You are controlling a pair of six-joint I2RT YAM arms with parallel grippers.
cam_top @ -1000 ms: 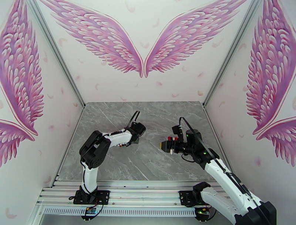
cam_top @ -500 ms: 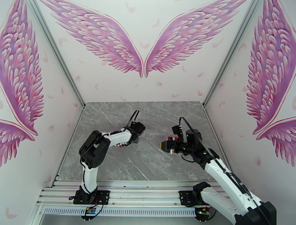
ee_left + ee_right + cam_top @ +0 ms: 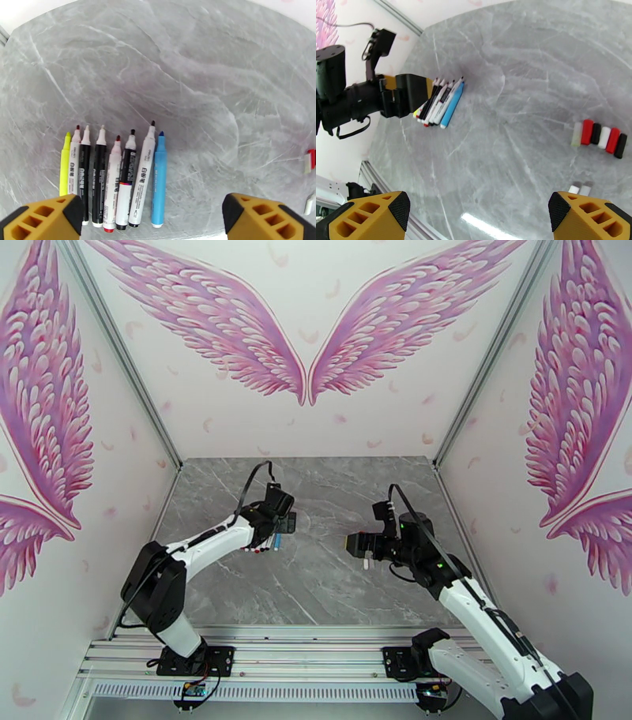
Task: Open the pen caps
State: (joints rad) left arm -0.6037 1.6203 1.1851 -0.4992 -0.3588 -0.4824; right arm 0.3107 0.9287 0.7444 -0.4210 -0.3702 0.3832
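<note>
- I am seeing the left end effector (image 3: 154,208) hanging released above the pens (image 3: 114,177), which are lying side by side on the desk (image 3: 205,79).
- The right end effector (image 3: 478,208) is hovering released near the pen caps (image 3: 600,137), which are sitting in a row.

This is a purpose-built robot test booth, a lab rig rather than a lived-in room. A grey marble-patterned tabletop (image 3: 316,587) forms the floor of a small enclosure. White panels rise from its back and side edges, printed with large pink feathered wings (image 3: 221,319) as a backdrop. Bare aluminium frame posts (image 3: 118,352) run up from the tabletop's far corners. Along its near edge lie slotted aluminium rails (image 3: 316,654). Two white-and-black robot arms are bolted to these rails, the left arm (image 3: 213,544) and the right arm (image 3: 474,611), with loose cables looping from them. On the tabletop, marker pens (image 3: 114,177) lie side by side in one tidy row, and pen caps (image 3: 600,138) lie in another, set out like test pieces.
</note>
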